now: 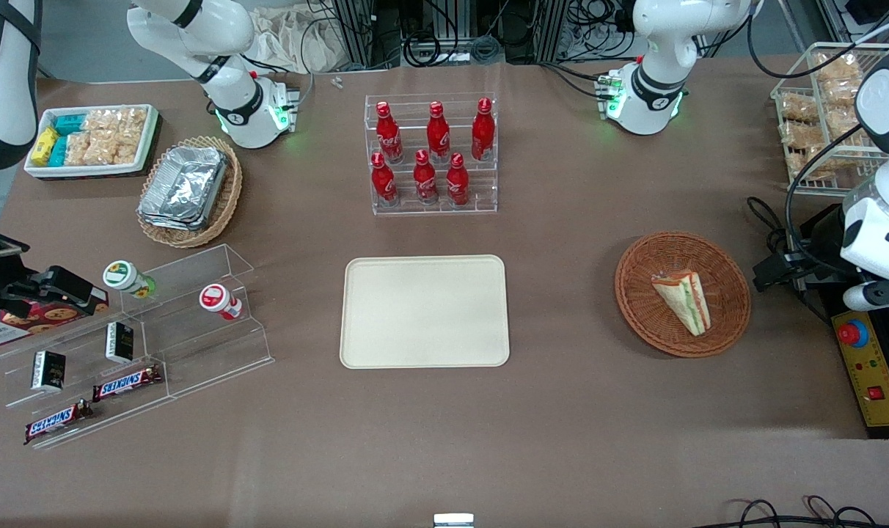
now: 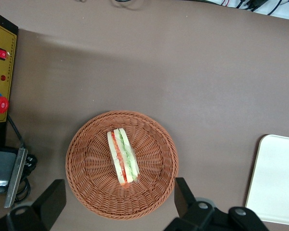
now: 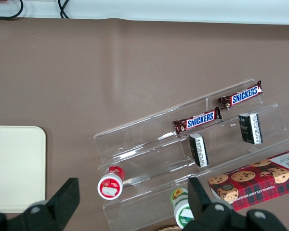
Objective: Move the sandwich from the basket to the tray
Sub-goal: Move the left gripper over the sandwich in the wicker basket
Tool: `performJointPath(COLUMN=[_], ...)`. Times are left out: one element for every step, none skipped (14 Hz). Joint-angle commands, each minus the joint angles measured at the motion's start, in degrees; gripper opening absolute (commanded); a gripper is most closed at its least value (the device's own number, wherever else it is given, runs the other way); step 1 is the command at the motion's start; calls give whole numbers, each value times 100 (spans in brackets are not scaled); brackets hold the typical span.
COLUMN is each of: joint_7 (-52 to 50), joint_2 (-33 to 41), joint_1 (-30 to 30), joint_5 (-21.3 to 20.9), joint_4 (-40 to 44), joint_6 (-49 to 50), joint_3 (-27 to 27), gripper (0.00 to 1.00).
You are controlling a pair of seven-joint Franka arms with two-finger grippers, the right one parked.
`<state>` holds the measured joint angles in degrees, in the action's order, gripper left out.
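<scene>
The end effector hangs above the worktop at the working arm's end, over the basket. In the left wrist view its two dark fingers stand wide apart, one on each side of the basket's rim, with nothing between them and nothing touched. In the front view the end effector itself can be made out at the right edge.

The sandwich lies on its side in the basket, roughly in the middle, its green and orange-red filling showing along one edge.

The tray lies flat at the middle of the worktop, well apart from the basket, with nothing on it. Farther from the front camera than the tray stands a clear rack of red bottles. Toward the parked arm's end sit a tan oval basket with foil containers and a stepped clear stand with Snickers bars.
</scene>
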<state>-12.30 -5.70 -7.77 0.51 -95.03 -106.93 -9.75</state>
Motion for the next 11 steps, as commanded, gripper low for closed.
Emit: performJointPath(joint_7=[35,17,-9,-53,-210,-594,-1259,-1649,-1757,-1810,-1898], joint_2=[-63,-72,-72,-98,-124,-168,-221,-212,-195,-186,-169], joint_1=[3,12,3,12,29,38,30,21,21,21,21], joint_5=[-25,-24,10,11,2,2,2,11,11,19,19], joint_4=[151,160,177,177,160,142,116,-49,-243,-384,-585], joint_6=[207,225,216,216,225,225,234,217,121,94,15], joint_3=[-9,-9,-9,-9,-18,-18,-18,-18,-18,-18,-18], gripper=[100,100,100,100,100,100,100,100,100,100,100])
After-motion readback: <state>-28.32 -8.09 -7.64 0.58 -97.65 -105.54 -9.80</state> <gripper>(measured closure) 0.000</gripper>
